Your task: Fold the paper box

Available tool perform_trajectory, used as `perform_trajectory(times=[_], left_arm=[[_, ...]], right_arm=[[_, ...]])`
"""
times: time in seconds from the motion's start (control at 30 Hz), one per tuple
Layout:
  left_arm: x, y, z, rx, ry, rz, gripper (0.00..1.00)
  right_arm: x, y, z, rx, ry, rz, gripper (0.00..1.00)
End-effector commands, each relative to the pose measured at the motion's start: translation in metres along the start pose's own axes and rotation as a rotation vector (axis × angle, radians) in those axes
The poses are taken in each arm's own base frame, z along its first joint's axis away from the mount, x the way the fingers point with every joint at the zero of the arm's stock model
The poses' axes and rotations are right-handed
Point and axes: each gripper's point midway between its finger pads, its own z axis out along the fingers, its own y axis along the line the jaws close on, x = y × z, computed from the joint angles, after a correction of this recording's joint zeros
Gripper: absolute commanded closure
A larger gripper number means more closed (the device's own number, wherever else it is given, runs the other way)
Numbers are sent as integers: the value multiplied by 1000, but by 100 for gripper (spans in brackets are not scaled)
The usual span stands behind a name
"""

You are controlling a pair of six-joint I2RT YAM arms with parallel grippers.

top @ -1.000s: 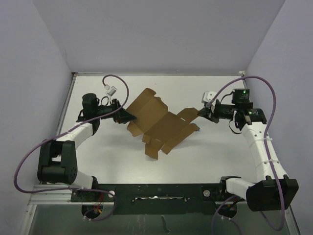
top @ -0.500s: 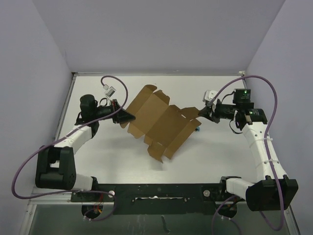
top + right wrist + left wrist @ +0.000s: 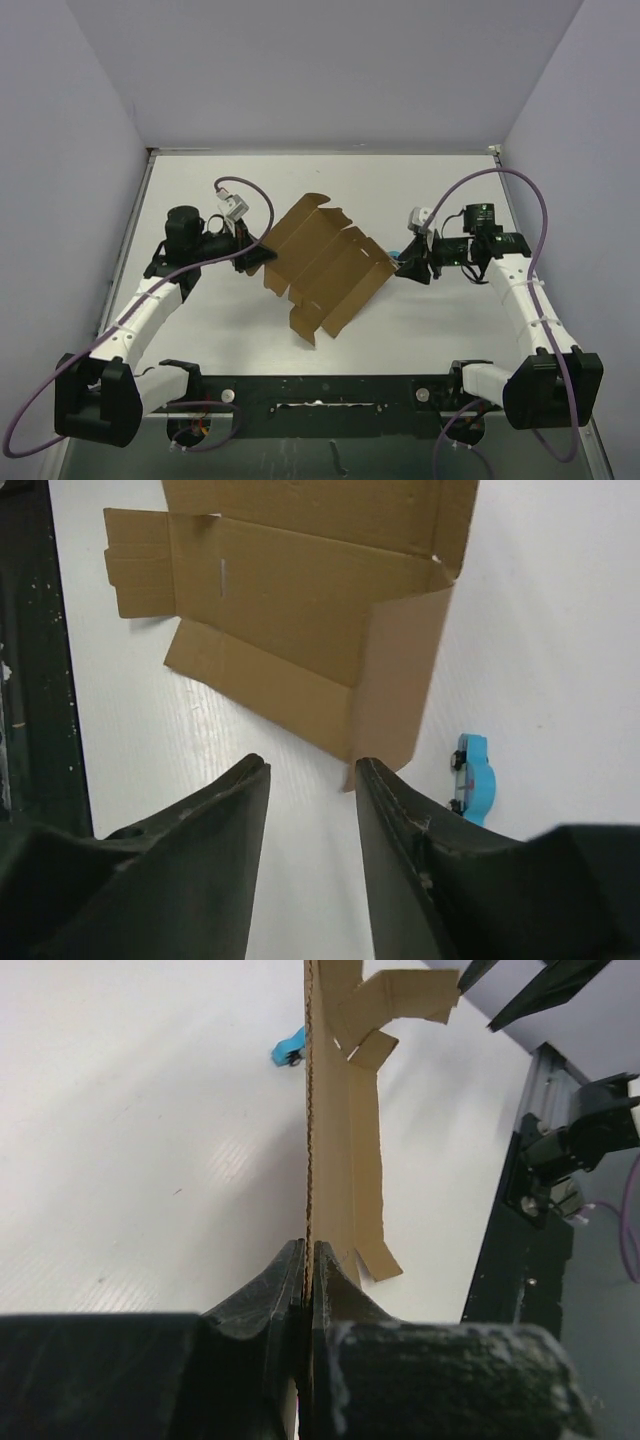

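Here the left gripper pinches the paper box left of midway between the side edges of the bench. The right gripper stands open, empty, just beside it.

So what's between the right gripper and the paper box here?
Only bare table: in the right wrist view the open right gripper faces the paper box, nothing in the gap; the blue object sits aside.

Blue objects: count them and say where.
1. The blue object lies on the table just right of the box, near the right gripper. Others could hide under the box.
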Motion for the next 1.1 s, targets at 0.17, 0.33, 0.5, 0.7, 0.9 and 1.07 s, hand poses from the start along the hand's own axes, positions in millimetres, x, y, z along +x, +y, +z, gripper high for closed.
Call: perform_trajectory(times=[0.17,0.33,0.5,0.7,0.9,1.07], left_arm=[[4,11,-4,-77,34,105,100],[3,3,-4,-42,29,118,100],[-5,-11,-6,10,10,124,100],[-10,-18,-7,27,-4,105,100],[-15,-23,-8,38,-12,75,100],[-17,-28,-9,53,-17,62,100]], right_arm=[[-22,-14,-11,-23,-150,101,37],[-20,-35,-12,18,-142,156,37],[-25,-54,-14,78,-132,179,37],[-30,-44,3,32,-60,136,25],[-13,-60,13,116,58,141,25],[-4,-64,20,152,98,145,33]])
